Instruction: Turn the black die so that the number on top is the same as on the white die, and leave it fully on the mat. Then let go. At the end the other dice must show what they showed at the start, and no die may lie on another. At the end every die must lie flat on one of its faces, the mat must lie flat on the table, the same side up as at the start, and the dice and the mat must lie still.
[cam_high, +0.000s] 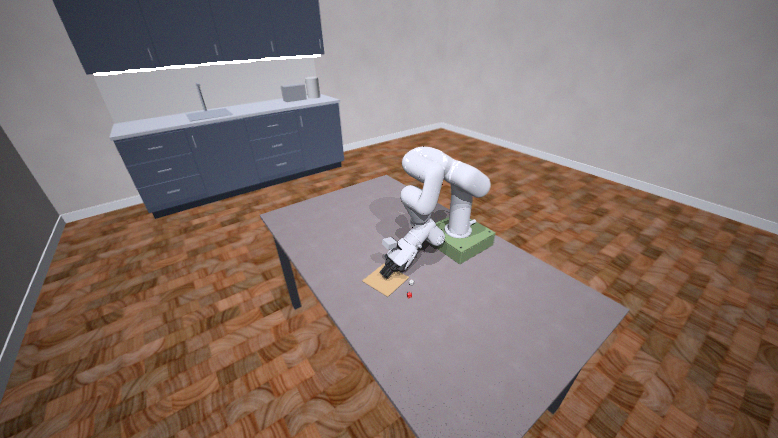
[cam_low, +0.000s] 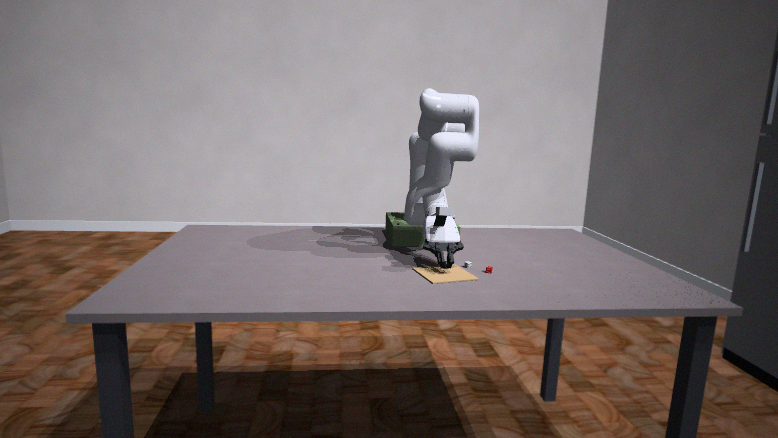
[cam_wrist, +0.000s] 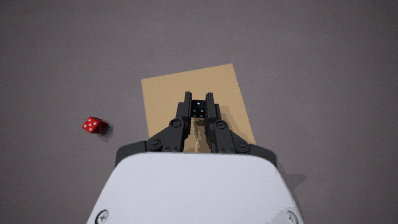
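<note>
My gripper is shut on the black die. It is tilted and holds the die low over the back part of the tan mat. I cannot tell whether the die touches the mat. The face of the die towards the wrist camera shows several white pips. The white die lies on the table just off the mat's right edge and is out of the wrist view. Its top number is too small to read.
A red die lies on the grey table beyond the white die, off the mat. The arm's green base stands behind the mat.
</note>
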